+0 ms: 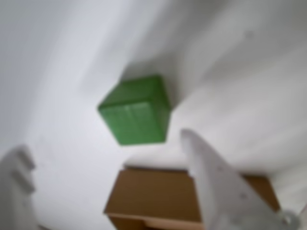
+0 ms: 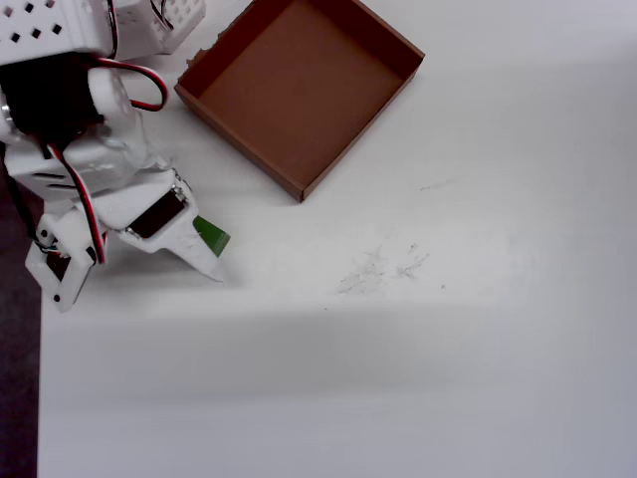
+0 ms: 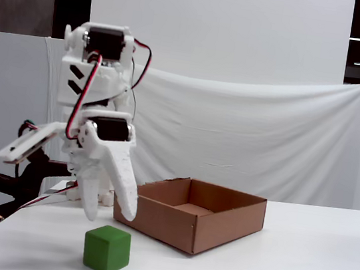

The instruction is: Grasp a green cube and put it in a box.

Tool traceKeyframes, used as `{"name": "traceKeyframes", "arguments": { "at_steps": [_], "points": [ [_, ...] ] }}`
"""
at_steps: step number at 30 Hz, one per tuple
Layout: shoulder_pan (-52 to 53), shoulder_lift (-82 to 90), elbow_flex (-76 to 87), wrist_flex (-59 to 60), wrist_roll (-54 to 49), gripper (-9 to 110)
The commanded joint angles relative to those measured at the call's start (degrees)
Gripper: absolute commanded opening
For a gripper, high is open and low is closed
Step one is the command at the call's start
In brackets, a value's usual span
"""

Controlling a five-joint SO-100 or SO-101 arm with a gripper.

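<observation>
The green cube (image 1: 136, 111) rests on the white table, a short way from the box (image 1: 153, 196). In the overhead view the cube (image 2: 211, 235) is mostly hidden under my gripper (image 2: 139, 289), below and left of the box (image 2: 299, 187). In the fixed view my gripper (image 3: 65, 186) hangs open a little above and behind the cube (image 3: 107, 249), with the box (image 3: 167, 224) to its right. The wrist view shows the gripper (image 1: 103, 143) spread wide, one white finger at each lower corner and nothing held between them. The box is empty.
The arm's white base (image 2: 60, 40) fills the overhead view's top left. The table's left edge (image 2: 30, 378) drops to a dark floor. A white cloth backdrop (image 3: 247, 131) hangs behind the table. Faint scuff marks (image 2: 383, 267) lie mid-table.
</observation>
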Motion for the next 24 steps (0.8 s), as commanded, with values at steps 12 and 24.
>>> {"name": "traceKeyframes", "arguments": {
  "at_steps": [12, 24],
  "points": [
    [-3.7, -3.9, 3.3, -5.7, 0.8, 39],
    [-4.0, -7.3, 0.9, -4.8, 0.5, 36]
  ]
}}
